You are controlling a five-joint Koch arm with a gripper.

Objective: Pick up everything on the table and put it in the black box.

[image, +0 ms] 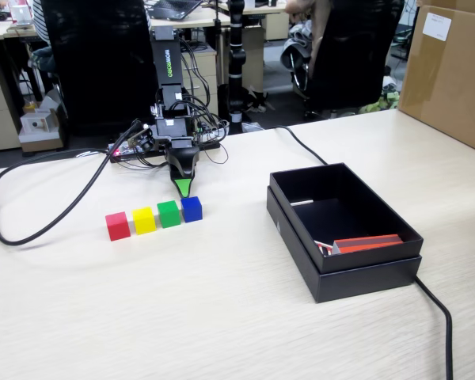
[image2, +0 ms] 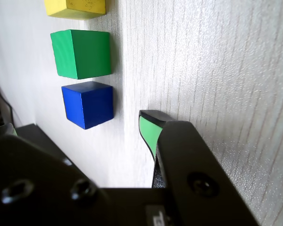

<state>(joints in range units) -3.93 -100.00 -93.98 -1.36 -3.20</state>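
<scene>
Claw (image: 185, 188) sits low just behind the row of cubes, tip pointing down between the green cube (image: 169, 214) and the blue cube (image: 191, 209), holding nothing. Open or closed: open. Fixed view stacks the jaws into one green-padded wedge, and the wrist view (image2: 148, 127) shows one green-faced tip at centre, the other jaw at the left edge. All four cubes are on the table (image: 222, 317) in a tight line, red cube (image: 117, 226) at the fixed view's left, then yellow cube (image: 144, 220), green, blue. None are in the black box (image: 340, 229), which sits well apart to the right and holds an orange-red strip (image: 368, 243) and some small bits. So my read is a first pick, not yet started, with blue the likely target as the end cube nearest the box. To do it well, I'd keep the jaws wide while descending and straddle blue only; green is very close, so a jaw may have little room on that side. Gripping the front and back faces avoids that. Lift clear of the box wall before swinging over. View differences: the fixed view gives the whole row, box and black cable (image: 55, 214); red is out of frame in the wrist view, yellow barely in. The wrist view shows the centre tip beside blue, not over it, and a narrow gap between blue and green that the fixed view nearly hides.
</scene>
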